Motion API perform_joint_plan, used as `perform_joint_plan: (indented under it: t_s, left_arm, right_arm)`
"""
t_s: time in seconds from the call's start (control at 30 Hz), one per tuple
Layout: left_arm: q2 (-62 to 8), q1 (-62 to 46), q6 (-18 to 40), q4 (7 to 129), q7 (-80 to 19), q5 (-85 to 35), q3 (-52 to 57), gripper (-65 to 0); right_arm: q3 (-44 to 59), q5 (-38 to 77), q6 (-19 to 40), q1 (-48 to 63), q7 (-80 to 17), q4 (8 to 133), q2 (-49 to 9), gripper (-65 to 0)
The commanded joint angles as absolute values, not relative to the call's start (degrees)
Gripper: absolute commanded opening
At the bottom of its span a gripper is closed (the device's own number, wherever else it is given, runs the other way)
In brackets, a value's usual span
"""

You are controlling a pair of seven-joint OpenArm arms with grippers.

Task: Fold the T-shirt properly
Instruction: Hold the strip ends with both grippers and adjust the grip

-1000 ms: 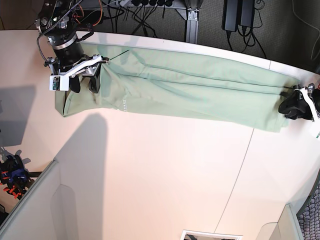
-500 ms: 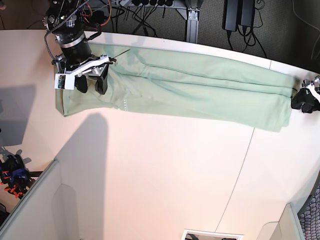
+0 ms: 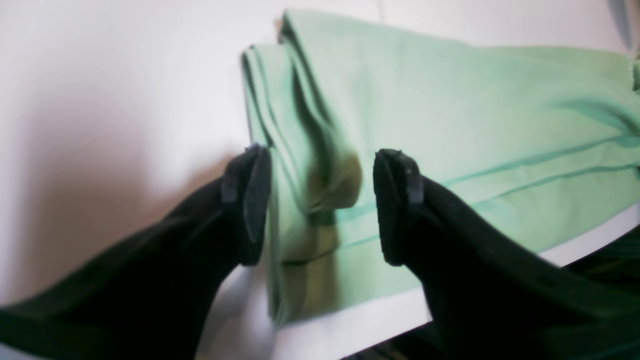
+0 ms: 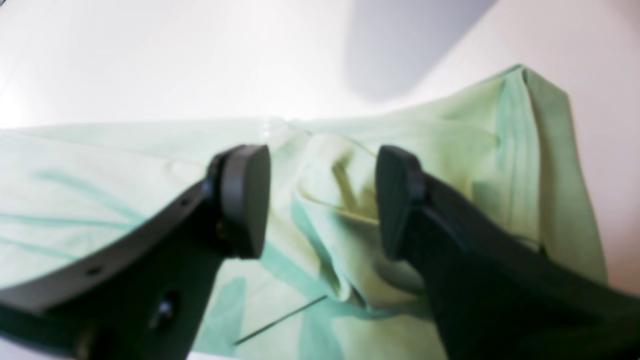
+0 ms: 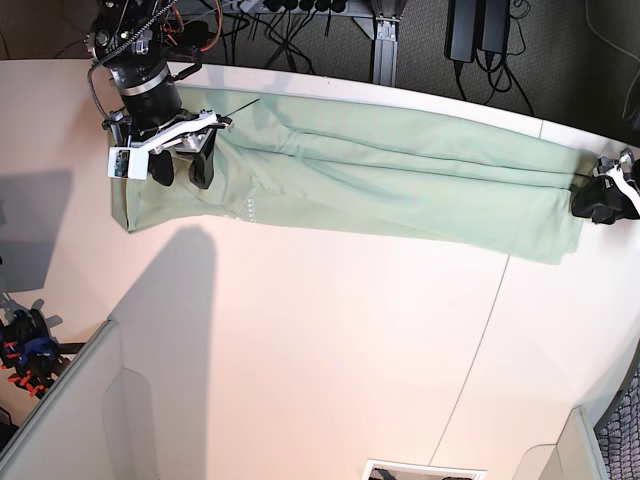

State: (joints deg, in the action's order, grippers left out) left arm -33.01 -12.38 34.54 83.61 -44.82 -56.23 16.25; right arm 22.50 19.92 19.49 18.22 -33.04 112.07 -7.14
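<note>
Your landmark is the T-shirt [image 5: 400,195]. It lies as a long flat strip, long axis running side to side across the base view, dipping a little toward the robot's left end. You have an arm at each end of it.

Left gripper [image 3: 317,207]: fingers wide apart, nothing held. In its wrist view the shirt's left end sits between and beyond the fingertips, with a raised fold of cloth right in the gap. In the base view that gripper is at the shirt's left edge, so it's the nearer arm for that end.

Right gripper [image 4: 322,202]: also wide apart, no cloth gripped. It is over the shirt's right end, inboard of the end edge, with rumpled cloth between and beyond the fingers. Nearer arm for that end. Whether either set of fingertips touches the fabric, you can't tell.

My read: the strip is long and narrow, so the next fold likely goes end over end, along the long axis. Your left one looks better placed, right at its edge. Take all layers there; a shallow pinch could lift just the top fold.
</note>
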Motion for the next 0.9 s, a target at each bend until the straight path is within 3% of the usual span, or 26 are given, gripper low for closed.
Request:
perform_joint_plan:
  t_s: [0.0, 0.23, 0.6, 0.87]
  left_arm:
    - [-34.3, -11.7, 36.1, 84.3, -44.1, -58.4, 16.8, -28.9]
    - [-32.6, -11.4, 37.0, 84.3, -43.0, -55.6, 16.8, -28.9]
    - [-31.1, -11.4, 30.9, 84.0, -38.4, -44.7, 16.8, -28.9]
    - [-30.5, -12.5, 30.7, 84.0, -37.7, -42.3, 16.8, -28.9]
  right_arm:
    - [22.8, 20.6, 19.4, 17.8, -31.5, 113.0, -7.6, -31.2]
    - [22.8, 20.6, 19.4, 17.8, -31.5, 113.0, -7.6, -31.2]
    - [22.8, 20.6, 19.4, 17.9, -31.6, 113.0, -7.6, -31.2]
    - [22.8, 20.6, 19.4, 18.0, -31.8, 113.0, -7.6, -31.2]
